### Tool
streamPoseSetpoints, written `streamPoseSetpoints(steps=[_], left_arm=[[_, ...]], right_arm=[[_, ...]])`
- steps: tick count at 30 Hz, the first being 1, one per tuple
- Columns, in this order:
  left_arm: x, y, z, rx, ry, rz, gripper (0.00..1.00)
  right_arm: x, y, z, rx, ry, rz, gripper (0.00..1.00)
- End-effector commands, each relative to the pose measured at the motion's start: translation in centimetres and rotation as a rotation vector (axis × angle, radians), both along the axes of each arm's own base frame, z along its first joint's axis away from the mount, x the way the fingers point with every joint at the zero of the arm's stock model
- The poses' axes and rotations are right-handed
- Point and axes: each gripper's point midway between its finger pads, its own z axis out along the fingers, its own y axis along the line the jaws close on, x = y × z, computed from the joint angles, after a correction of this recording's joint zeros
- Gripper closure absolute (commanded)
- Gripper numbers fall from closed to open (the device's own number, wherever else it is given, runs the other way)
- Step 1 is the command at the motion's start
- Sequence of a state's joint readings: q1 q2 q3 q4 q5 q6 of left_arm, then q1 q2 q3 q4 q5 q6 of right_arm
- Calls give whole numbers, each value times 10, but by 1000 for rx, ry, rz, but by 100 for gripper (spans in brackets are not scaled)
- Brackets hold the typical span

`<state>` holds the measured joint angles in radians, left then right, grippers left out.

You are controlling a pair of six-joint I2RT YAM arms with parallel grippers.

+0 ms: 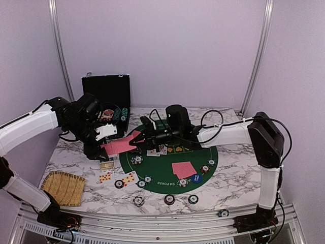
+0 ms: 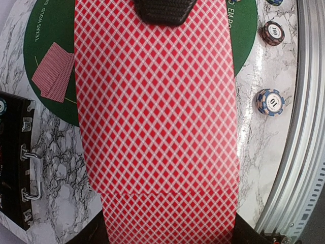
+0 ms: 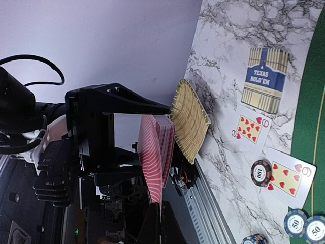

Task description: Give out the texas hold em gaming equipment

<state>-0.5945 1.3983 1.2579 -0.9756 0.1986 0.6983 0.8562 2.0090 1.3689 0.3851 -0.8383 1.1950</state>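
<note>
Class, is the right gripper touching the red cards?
Touching. The left wrist view shows the right gripper clamped on the far edge of the cards.

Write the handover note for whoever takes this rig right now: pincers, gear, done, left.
Left pincer: gripping the red-backed deck, held aloft.
Right pincer: shut on the deck's far end, apparently pinching off a card.
Placed: four face-down cards and blue button on the green felt; poker chips around its edge and along the front; face-up cards at its left and far side.
Left to do: deal the remaining cards; chips showing in the black case may need handing out.
</note>
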Motion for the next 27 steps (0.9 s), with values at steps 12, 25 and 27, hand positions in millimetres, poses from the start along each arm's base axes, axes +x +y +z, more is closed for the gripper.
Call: streamPoseSetpoints(steps=[12, 25, 27], left_arm=[[-8, 9, -1, 12, 3, 6, 100], [-10, 9, 2, 0, -2, 7, 100], [-10, 9, 2, 0, -2, 9, 100]], right_arm=[[109, -107, -2, -725, -622, -181, 100], [144, -142, -49, -1521, -1304, -138, 100], [139, -139, -57, -1552, -1376, -91, 100]])
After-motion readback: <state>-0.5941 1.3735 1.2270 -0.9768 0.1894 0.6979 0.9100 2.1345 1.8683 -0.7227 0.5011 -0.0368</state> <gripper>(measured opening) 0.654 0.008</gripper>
